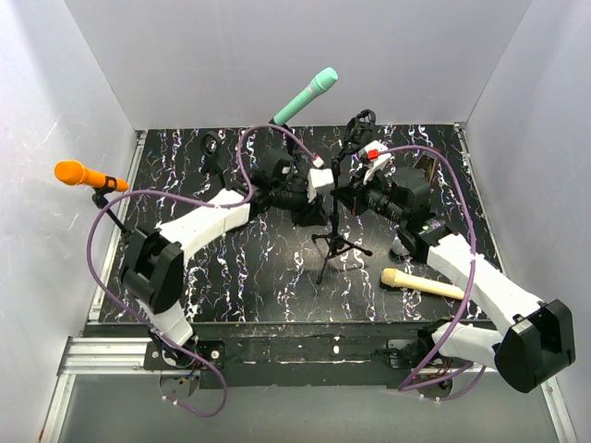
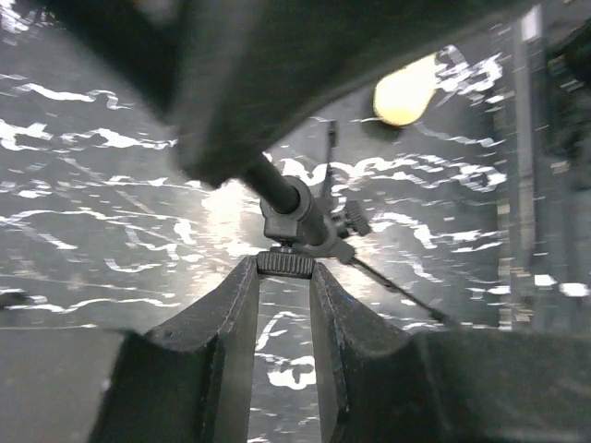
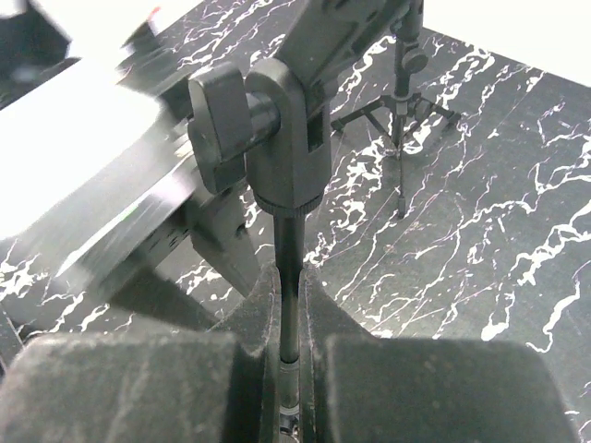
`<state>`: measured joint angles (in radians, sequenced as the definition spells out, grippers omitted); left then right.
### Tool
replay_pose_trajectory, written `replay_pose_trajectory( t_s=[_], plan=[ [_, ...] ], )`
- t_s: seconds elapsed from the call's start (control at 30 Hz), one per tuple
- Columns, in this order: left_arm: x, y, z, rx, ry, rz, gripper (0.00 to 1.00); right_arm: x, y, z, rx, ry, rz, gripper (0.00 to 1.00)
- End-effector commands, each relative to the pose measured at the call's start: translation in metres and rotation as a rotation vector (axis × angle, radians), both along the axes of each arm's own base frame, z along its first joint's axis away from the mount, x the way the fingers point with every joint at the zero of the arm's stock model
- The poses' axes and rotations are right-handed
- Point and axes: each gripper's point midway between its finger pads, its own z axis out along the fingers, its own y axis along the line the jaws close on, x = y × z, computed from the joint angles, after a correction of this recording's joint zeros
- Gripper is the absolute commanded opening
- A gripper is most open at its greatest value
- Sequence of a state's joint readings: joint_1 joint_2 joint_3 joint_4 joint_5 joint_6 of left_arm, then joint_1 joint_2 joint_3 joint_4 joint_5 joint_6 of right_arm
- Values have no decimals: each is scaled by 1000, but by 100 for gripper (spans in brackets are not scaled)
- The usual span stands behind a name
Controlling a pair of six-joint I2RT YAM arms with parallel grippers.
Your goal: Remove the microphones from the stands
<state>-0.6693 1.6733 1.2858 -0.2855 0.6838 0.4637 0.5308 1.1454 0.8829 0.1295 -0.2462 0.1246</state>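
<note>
**Microphone stand station: items and holds**

- Desk (image 1: 249, 268): dark surface veined with white, walled in by pale panels.
- Centre stand (image 1: 330, 245): black tripod in the middle of the desk, its pole rising between the two arms.
- Left tool (image 2: 284, 277): its fingers (image 2: 231, 314) are pressed in on either side of the stand's knurled ring (image 2: 284, 263), well below the swivel joint. A large dark blurred part fills the view above.
- Right tool (image 3: 290, 277): clamped tight on the stand's thin pole (image 3: 289, 231), directly below the swivel joint (image 3: 286, 138) and its side knob (image 3: 217, 115).
- Teal microphone (image 1: 305, 97): raised at a slant at the back centre, head up and to the right, its lower end above the left arm. The pictures do not show which stand carries it.
- Cream microphone (image 1: 420, 281): lying flat on the desk, to the right of the tripod and towards the near edge, apart from both tools.
- Orange microphone (image 1: 78, 173): held up on a side stand (image 1: 103, 198) at the left edge, head pointing left.
- Rear stand (image 3: 399, 92): another tripod, seen beyond the joint in the right wrist view.
</note>
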Motion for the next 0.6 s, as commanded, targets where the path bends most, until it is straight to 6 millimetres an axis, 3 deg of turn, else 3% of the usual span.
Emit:
replay_pose_trajectory(
  t_s=[0.0, 0.1, 0.23, 0.47, 0.5, 0.57],
  plan=[
    [8, 12, 39, -134, 347, -15, 0, -10, 3, 2, -21, -15, 64, 1],
    [14, 18, 44, -168, 523, -28, 0, -13, 4, 8, -29, -62, 94, 1],
    [10, 20, 34, -177, 829, -18, 0, -21, 7, 17, -18, -120, 140, 1],
    [15, 17, 31, -164, 951, 32, 0, -32, 7, 20, -9, -153, 179, 1],
    [18, 17, 29, -151, 906, 55, 5, -32, 6, 19, -10, -151, 177, 1],
    [31, 18, 26, -109, 757, 119, 44, -33, 5, 19, -12, -149, 175, 1]
  ],
)
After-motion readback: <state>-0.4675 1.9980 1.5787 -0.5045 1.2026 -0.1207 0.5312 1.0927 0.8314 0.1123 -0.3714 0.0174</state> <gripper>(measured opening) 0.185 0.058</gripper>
